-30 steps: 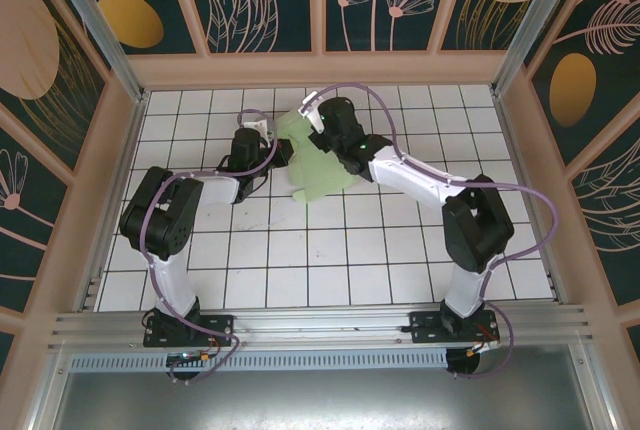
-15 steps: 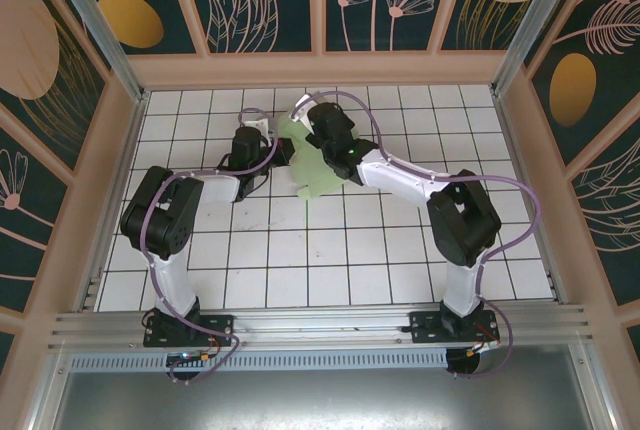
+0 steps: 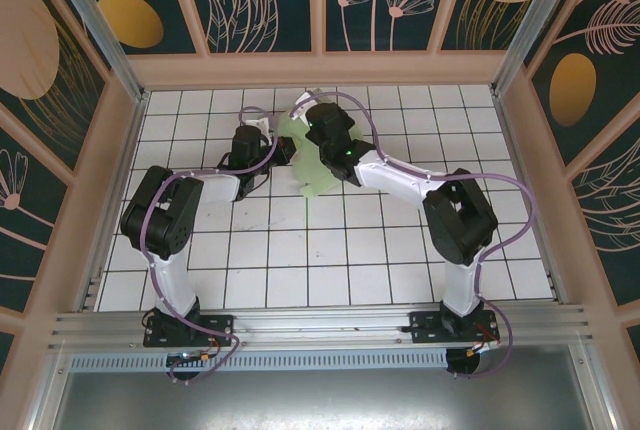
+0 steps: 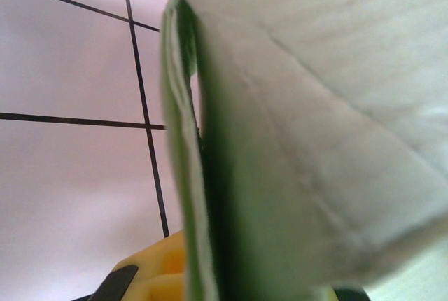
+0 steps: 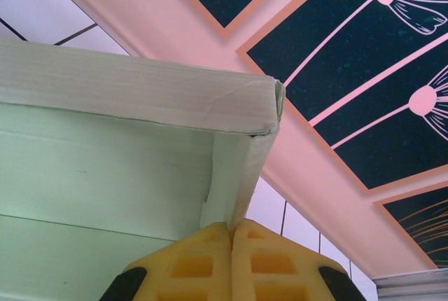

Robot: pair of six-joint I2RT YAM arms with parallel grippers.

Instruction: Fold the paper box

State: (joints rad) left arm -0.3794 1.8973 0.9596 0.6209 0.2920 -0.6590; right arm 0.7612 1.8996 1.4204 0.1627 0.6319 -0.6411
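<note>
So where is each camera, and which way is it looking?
Top camera: above and behind the robot, looking down at the white tiled table; the left arm and right arm meet at the pale mint-green card paper box.
Left wrist camera: on the left arm, looking past its yellow left fingers at the box's folded edge, tiles behind.
Right wrist camera: on the right arm, looking over its yellow right fingers, shut on a box corner, toward the patterned wall.
Both wrist views share the box, close up.

Pale green paper box (image 3: 311,177) on white tiled floor (image 3: 300,260), far centre, between left arm (image 3: 215,188) and right arm (image 3: 400,178)
</note>
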